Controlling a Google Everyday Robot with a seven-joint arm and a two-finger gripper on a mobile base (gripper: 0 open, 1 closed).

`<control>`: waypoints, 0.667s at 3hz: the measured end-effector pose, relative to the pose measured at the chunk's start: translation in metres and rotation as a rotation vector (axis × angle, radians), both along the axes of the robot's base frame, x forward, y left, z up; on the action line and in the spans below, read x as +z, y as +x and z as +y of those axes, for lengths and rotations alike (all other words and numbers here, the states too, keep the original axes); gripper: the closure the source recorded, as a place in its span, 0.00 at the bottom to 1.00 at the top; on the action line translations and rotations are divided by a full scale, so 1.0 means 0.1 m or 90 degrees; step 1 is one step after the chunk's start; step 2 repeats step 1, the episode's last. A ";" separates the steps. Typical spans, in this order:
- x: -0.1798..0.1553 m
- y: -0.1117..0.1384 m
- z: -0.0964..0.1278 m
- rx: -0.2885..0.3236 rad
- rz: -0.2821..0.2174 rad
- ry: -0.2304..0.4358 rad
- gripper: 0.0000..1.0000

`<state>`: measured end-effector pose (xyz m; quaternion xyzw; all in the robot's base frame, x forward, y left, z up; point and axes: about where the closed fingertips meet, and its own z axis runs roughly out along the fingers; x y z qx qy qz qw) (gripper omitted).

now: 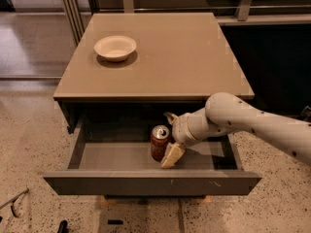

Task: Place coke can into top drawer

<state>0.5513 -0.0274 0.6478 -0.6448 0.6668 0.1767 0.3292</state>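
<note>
The coke can [159,141], red-brown with a silver top, stands upright on the floor of the open top drawer [146,182], near its middle. My gripper [170,136] reaches into the drawer from the right, just right of the can. Its fingers are spread open. One fingertip [172,155] is at the can's front right and the other is behind the can near the drawer's back. The can sits at the mouth of the open fingers and stands on its own.
A white bowl [115,47] sits at the back left of the tan cabinet top [194,57]. The drawer sticks out toward the camera over a speckled floor. My white arm [252,123] crosses the drawer's right side. Dark shelving stands to the right.
</note>
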 end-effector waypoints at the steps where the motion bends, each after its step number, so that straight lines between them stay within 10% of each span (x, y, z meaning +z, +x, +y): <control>1: 0.00 0.00 0.00 0.000 0.000 0.000 0.00; 2: 0.00 0.00 0.00 0.000 0.000 0.000 0.00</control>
